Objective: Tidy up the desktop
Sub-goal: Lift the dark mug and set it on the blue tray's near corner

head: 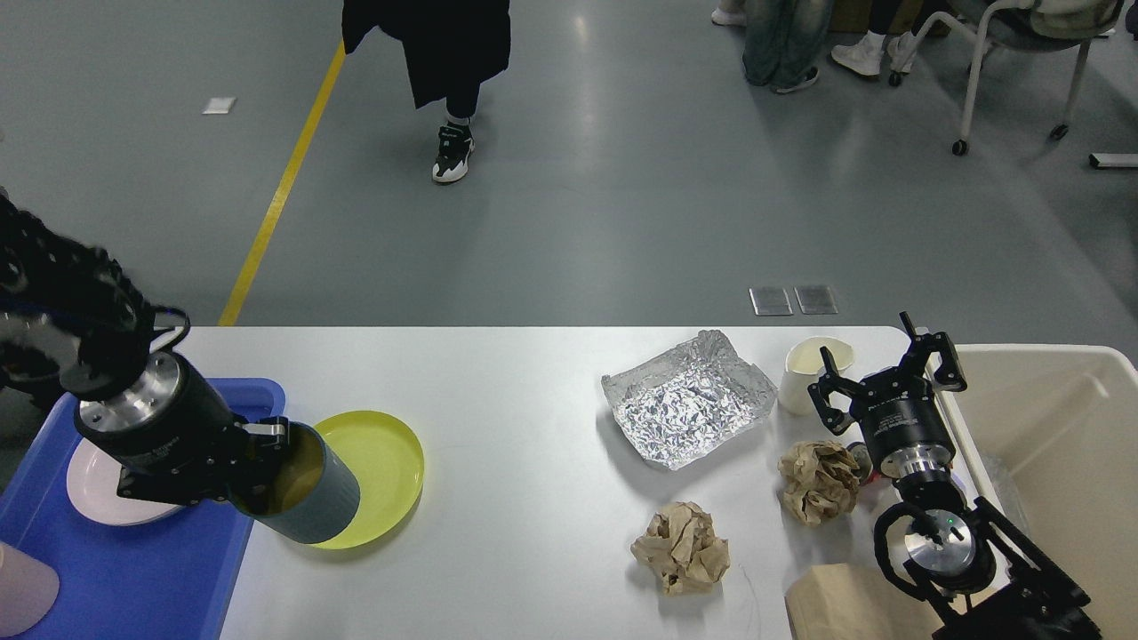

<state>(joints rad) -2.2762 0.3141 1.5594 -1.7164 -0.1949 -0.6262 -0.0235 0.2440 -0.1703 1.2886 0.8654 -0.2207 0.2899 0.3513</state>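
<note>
Two hands over the white worktop (516, 400), which fills the lower view. Left hand (258, 467): fingers closed on a grey cup (311, 498) with yellow inside, tilted, its base over a yellow plate (378, 462); a blue tray (133, 569) with a pale plate (98, 489) sits beneath and just left of that hand. Right hand (880, 378): fingers spread wide, empty. A white cup (805, 373) stands just left of it, possibly touching one finger. Crumpled foil (685, 400) further left; beige bin (1058, 436) to its right.

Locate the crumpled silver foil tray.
Head view: the crumpled silver foil tray lies right of centre on the white desktop, beside the white paper cup.
</note>
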